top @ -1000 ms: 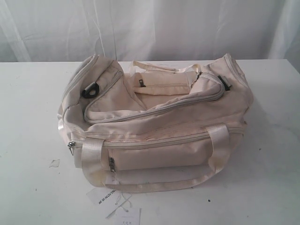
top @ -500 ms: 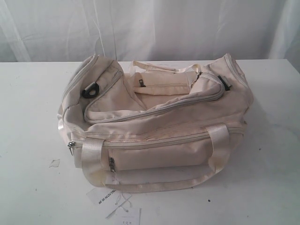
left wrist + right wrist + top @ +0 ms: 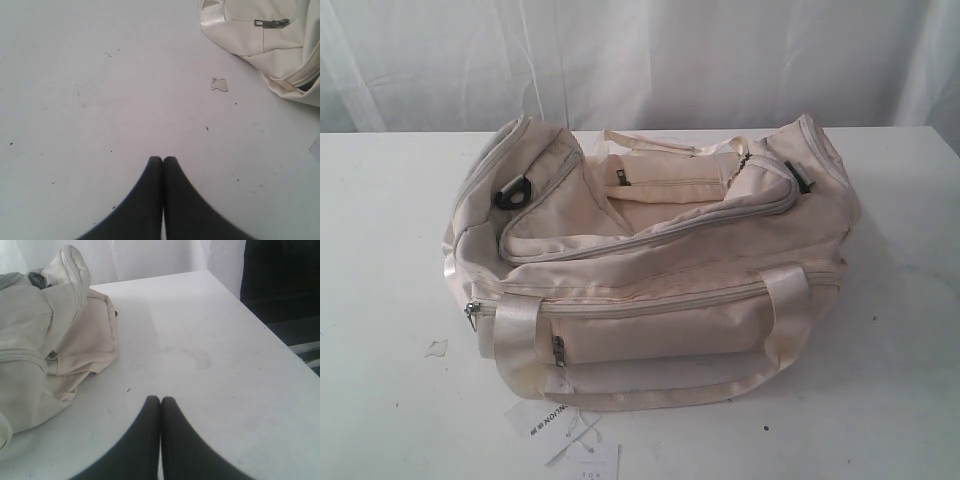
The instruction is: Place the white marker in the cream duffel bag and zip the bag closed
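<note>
The cream duffel bag (image 3: pixel 650 265) lies across the middle of the white table (image 3: pixel 380 250), its top flap's grey zipper (image 3: pixel 650 235) open and its mouth gaping; one end is slumped. No white marker shows in any view. Neither arm appears in the exterior view. My left gripper (image 3: pixel 162 159) is shut with nothing in it over bare table, a corner of the duffel bag (image 3: pixel 260 35) off to one side. In the right wrist view my right gripper (image 3: pixel 160 399) is shut and holds nothing, with the end of the duffel bag (image 3: pixel 50 340) beside it.
White paper hang tags (image 3: pixel 555 425) lie at the table's front edge below the bag. A small scrap (image 3: pixel 437 348) sits on the table left of the bag. A white curtain (image 3: pixel 640 60) hangs behind. The table's edge (image 3: pixel 265 325) runs past the right gripper.
</note>
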